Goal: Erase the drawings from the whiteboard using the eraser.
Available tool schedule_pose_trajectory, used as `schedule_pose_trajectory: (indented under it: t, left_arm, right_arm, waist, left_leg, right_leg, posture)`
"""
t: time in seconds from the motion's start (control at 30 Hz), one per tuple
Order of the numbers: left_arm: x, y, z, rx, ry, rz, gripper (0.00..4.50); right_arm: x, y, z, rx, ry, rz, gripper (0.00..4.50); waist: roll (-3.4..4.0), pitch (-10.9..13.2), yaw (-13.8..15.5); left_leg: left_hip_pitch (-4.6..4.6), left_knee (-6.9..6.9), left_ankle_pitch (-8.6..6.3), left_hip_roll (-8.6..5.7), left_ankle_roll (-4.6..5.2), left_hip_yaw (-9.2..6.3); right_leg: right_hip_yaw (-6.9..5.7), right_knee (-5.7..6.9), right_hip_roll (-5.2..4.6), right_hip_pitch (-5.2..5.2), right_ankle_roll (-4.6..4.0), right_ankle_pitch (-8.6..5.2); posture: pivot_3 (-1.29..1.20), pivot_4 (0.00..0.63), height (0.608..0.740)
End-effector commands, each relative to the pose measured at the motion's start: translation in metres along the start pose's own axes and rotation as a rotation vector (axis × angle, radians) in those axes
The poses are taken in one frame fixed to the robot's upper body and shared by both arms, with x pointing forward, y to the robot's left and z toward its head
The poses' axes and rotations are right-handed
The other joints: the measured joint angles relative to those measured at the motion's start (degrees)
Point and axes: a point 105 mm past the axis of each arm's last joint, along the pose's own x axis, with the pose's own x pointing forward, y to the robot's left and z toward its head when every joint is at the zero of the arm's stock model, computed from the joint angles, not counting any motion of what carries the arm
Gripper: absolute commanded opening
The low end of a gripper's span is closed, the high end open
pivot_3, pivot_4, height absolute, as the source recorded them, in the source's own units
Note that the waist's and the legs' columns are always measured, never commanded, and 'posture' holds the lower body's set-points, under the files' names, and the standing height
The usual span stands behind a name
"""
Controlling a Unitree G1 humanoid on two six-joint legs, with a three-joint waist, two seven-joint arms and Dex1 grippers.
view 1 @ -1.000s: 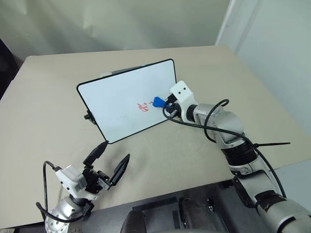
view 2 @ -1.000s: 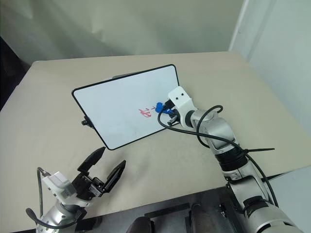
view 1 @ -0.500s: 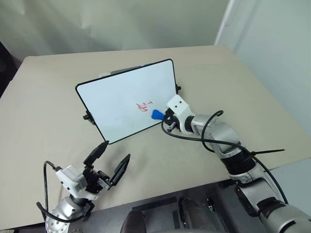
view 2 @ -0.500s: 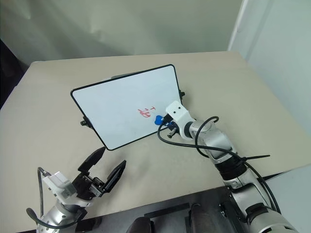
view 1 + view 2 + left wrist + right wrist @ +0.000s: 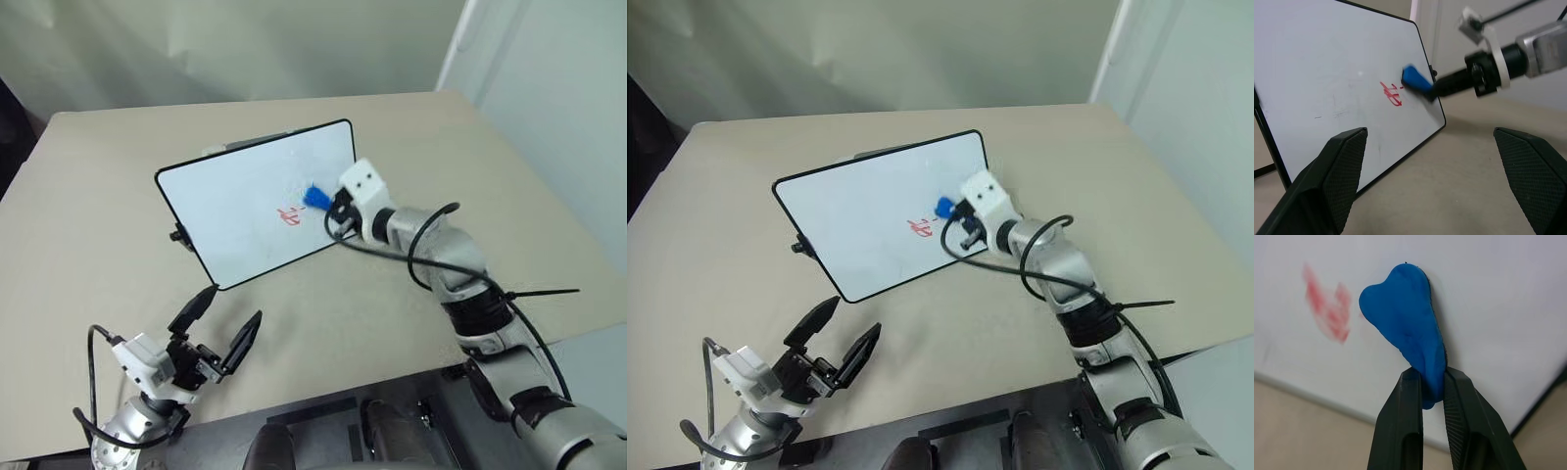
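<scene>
The eraser (image 5: 315, 197) sits a little above the centre of the left eye frame, pressed flat against the board (image 5: 235, 211) just up and right of the drawing (image 5: 289, 214). The right gripper (image 5: 1431, 382) has its two fingers closed tight on the eraser's lower end, the blue block standing up past the fingertips. The drawing is a small red scribble of looping strokes near the board's middle, right of centre; no letters in it can be read, and no brand or label shows on the board, the eraser or the arms.

The board is propped up, tilted, on the tan table (image 5: 118, 157), taking up the centre and centre-left of the frame, its black frame and a small side knob visible at its left edge.

The left gripper (image 5: 220, 328) hangs at lower left of the frame, one fingertip right by the board's lower left corner, its fingers spread wide and holding nothing.

Half a second ago the eraser was lower, near the board's lower right edge and below the drawing; it has since come up to the drawing's upper right. The small red mark that stood just above the scribble then still shows in part between the scribble and the eraser. The left gripper has stayed put.
</scene>
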Motion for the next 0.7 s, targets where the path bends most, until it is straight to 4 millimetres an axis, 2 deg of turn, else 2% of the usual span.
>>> schedule_pose_trajectory:
  t: [0.03,0.1,0.3,0.4,0.5,0.63,0.7]
  left_arm:
    - [0.001,0.0,0.005,0.014,-0.022,-0.002,4.5]
    - [0.001,0.001,0.005,0.015,-0.022,-0.001,4.5]
    - [0.0,0.003,0.005,0.015,-0.021,0.004,4.5]
    - [0.0,0.004,0.005,0.016,-0.021,0.007,4.5]
    - [-0.001,0.005,0.005,0.018,-0.021,0.012,4.5]
    - [-0.001,0.008,0.005,0.02,-0.021,0.018,4.5]
    - [-0.001,0.008,0.006,0.021,-0.022,0.02,4.5]
  right_arm:
    - [-0.002,0.012,0.0,-0.046,0.021,0.048,0.4]
    - [-0.002,0.012,0.001,-0.048,0.019,0.046,0.4]
    - [-0.011,-0.016,0.049,-0.016,-0.15,-0.056,0.4]
    - [-0.013,-0.026,0.061,-0.004,-0.179,-0.092,0.4]
    - [-0.011,-0.024,0.057,-0.003,-0.163,-0.083,0.4]
    - [0.0,0.007,0.021,-0.017,-0.028,0.041,0.4]
    - [0.001,0.019,0.009,-0.022,0.015,0.092,0.4]
  waist:
    - [0.01,0.0,0.0]
    - [0.01,0.0,-0.1]
    - [0.03,0.0,-0.2]
    - [0.03,0.0,-0.2]
    - [0.02,0.0,-0.1]
    - [0.01,0.0,-0.1]
    - [0.01,0.0,-0.1]
  left_leg:
    - [-0.01,0.0,0.0,0.0,-0.04,0.0]
    - [0.0,0.0,-0.04,0.0,-0.08,-0.01]
    - [0.01,0.01,-0.1,0.0,-0.14,-0.06]
    - [0.01,0.01,-0.11,0.0,-0.14,-0.08]
    - [0.01,-0.02,-0.14,0.0,-0.17,-0.12]
    - [0.01,-0.01,-0.08,0.0,-0.58,-0.15]
    - [0.0,-0.01,0.06,0.0,-0.92,-0.15]
  right_leg:
    - [0.0,0.01,0.0,0.0,0.0,0.0]
    - [0.0,0.04,0.0,0.0,0.0,0.0]
    - [0.0,0.13,0.0,-0.02,0.0,0.01]
    - [0.0,0.13,0.0,-0.02,0.0,0.01]
    - [-0.01,0.12,0.0,-0.02,-0.04,-0.02]
    - [-0.02,0.09,0.0,-0.02,-0.06,-0.04]
    - [-0.01,0.07,0.0,-0.02,-0.06,-0.04]
  posture:
    - [0.0,0.15,0.74]
    - [0.0,0.15,0.74]
    - [0.0,0.15,0.74]
    - [0.0,0.15,0.74]
    - [0.0,0.15,0.74]
    - [0.0,0.15,0.74]
    - [0.0,0.15,0.74]
